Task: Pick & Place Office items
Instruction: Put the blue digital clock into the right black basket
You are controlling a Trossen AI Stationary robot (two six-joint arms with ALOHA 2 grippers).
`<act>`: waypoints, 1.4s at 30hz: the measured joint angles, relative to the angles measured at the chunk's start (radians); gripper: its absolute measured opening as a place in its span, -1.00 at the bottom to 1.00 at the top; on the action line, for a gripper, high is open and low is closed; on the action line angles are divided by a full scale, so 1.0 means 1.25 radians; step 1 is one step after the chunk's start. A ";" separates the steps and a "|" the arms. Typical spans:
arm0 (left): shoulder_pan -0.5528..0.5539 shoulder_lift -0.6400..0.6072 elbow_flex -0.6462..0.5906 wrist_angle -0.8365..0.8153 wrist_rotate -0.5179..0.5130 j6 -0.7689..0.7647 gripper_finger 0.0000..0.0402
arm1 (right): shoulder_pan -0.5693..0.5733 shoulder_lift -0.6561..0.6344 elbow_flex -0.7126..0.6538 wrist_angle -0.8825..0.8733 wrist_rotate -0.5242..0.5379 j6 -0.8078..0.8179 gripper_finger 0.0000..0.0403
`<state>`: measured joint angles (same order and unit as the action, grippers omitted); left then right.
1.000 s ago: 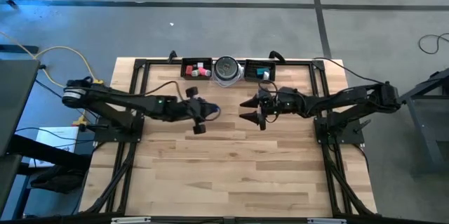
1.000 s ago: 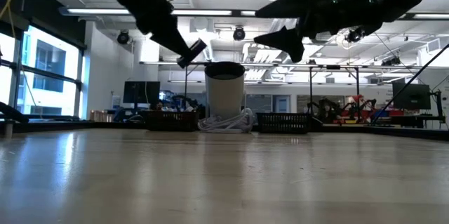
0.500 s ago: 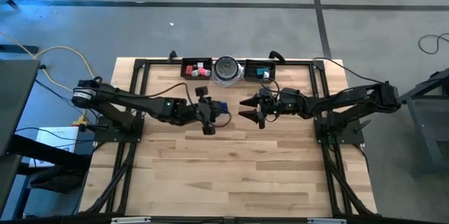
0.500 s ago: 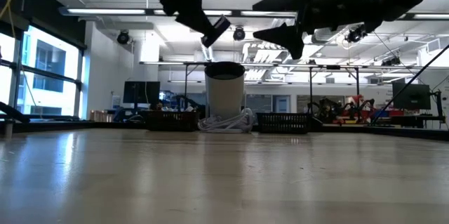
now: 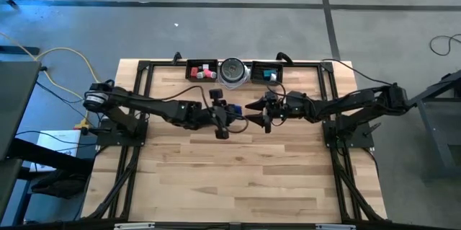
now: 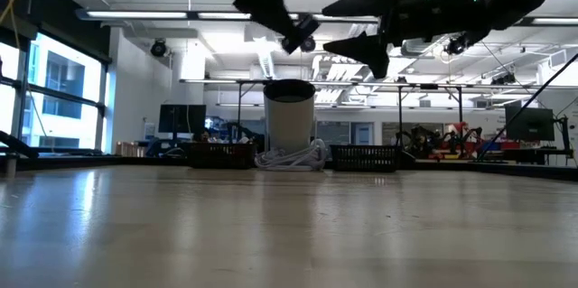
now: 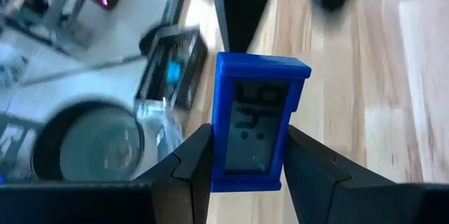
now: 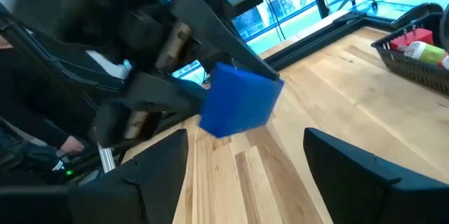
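My left gripper point(image 5: 226, 115) is over the table's middle, shut on a blue flat piece point(image 7: 256, 122), which also shows in the high view point(image 5: 235, 109) and in the right wrist view point(image 8: 238, 102). My right gripper point(image 5: 250, 112) stands open, level, facing the piece from the table's right. Its fingers point(image 8: 151, 175) are just short of the piece and touch nothing. At the far edge, red and pink blocks point(image 5: 204, 72) lie in one black tray and a teal block point(image 5: 269, 75) in another. My left gripper pinches the blue flat piece between its two fingers, on the two long side edges point(image 7: 214, 161) near the end closest to the gripper. The fingers come from the table's left, slanting a little downward. The piece sticks out ahead of the fingers, lifted clear of the table.
A round silver-grey container point(image 5: 233, 71) stands between the two black trays point(image 5: 194, 65) at the far edge. A black frame point(image 5: 144, 78) runs along the table's sides. The wooden tabletop point(image 5: 238, 179) toward the near edge is bare.
My left gripper has carried the blue piece toward the table's right, up to the right gripper, rising as it went and rolling somewhat. The piece stays pinched and clear of the table. My right gripper has kept its place.
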<state>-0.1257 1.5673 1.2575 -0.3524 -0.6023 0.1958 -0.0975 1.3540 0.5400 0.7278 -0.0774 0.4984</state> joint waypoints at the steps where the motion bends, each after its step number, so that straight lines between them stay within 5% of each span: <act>1: 0.000 0.007 0.012 0.010 0.004 0.009 -0.35 | -0.001 0.006 0.000 0.004 -0.001 0.001 0.35; 12: -0.003 0.049 0.053 -0.050 0.001 -0.003 -0.35 | 0.001 0.115 0.073 0.027 -0.067 -0.025 0.35; 25: -0.008 0.049 0.053 -0.060 0.001 -0.013 -0.35 | 0.001 0.116 0.079 0.031 -0.057 -0.034 0.32; 38: -0.023 0.048 0.053 -0.067 -0.015 -0.003 -0.36 | -0.001 0.116 0.079 0.019 -0.038 -0.024 -0.54; 42: -0.032 0.046 0.057 -0.049 -0.002 -0.012 -0.62 | -0.003 0.116 0.078 0.018 -0.030 -0.049 -0.71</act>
<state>-0.1660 1.6249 1.3287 -0.4135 -0.6044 0.1803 -0.1013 1.4986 0.6376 0.7506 -0.1151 0.4377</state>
